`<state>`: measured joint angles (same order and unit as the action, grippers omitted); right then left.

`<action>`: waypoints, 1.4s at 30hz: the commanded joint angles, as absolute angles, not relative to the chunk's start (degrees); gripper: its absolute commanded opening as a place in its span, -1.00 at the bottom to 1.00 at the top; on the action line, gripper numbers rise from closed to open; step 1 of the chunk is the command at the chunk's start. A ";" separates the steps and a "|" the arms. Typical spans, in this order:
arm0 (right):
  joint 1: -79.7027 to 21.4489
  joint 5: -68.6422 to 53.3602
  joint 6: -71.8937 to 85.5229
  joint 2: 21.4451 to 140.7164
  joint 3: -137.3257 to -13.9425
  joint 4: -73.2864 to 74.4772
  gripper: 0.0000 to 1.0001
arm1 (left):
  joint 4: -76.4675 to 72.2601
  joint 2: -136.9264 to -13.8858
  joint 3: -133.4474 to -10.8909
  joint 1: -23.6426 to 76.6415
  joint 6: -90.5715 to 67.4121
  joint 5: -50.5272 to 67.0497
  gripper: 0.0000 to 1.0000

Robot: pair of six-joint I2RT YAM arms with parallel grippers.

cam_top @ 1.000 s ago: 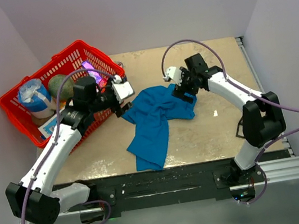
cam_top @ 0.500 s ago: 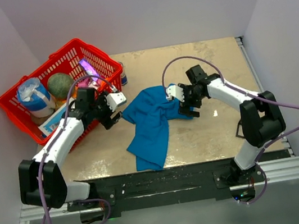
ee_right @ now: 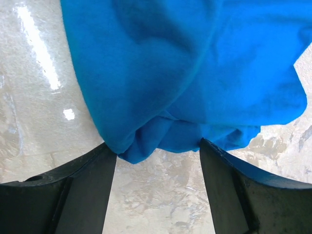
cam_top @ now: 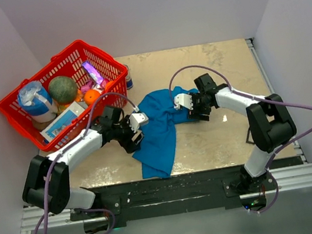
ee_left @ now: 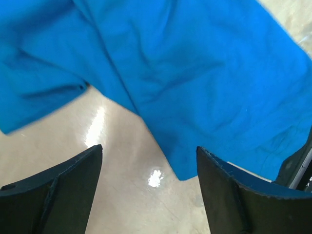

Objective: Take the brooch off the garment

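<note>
Both arms have swung in to the blue shirt [cam_top: 159, 129] crumpled mid-worktop [cam_top: 213, 143]. With its fingers apart, the left pincer [ee_left: 148, 151] hovers over the shirt's left edge. Likewise apart, the right pincer [ee_right: 156, 144] straddles a bunched fold. I cannot make out the brooch.

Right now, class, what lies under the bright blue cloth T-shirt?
Only the pale beige tabletop shows, running under the edges of the bright blue cloth T-shirt in both wrist views. Anything beneath its crumpled folds is covered.
</note>
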<state>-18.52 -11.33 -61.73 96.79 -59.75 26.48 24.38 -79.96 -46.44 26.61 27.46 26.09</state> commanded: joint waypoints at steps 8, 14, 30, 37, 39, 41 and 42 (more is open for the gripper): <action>-18.72 -10.72 -56.86 93.08 -59.33 24.70 0.49 | 21.96 -89.27 -47.01 26.19 20.82 26.19 0.31; -18.63 -10.37 -56.34 93.60 -61.17 24.44 0.50 | 30.75 -92.55 -51.50 26.19 25.38 25.58 0.11; -18.72 -9.93 -55.20 95.88 -62.66 25.22 0.51 | 37.61 -97.20 -52.91 31.55 19.34 17.67 -0.05; -18.63 -7.12 -54.93 97.82 -61.97 20.66 0.50 | 40.52 -101.69 -54.14 32.17 19.86 15.92 -0.89; -18.72 -6.68 -54.32 99.22 -61.44 18.03 0.28 | 40.78 -100.99 -54.40 32.17 20.65 15.03 -1.00; -18.72 -5.11 -53.01 102.73 -62.75 17.49 -0.18 | 41.39 -99.67 -56.84 32.08 22.93 13.19 -1.00; -18.55 -4.14 -51.61 103.53 -63.80 17.14 -0.56 | 43.05 -99.32 -58.52 31.99 23.98 12.49 -1.00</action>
<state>-18.55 -7.75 -54.85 99.79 -61.01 21.87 37.36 -97.78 -56.97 31.92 20.34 19.64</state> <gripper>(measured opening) 0.462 0.015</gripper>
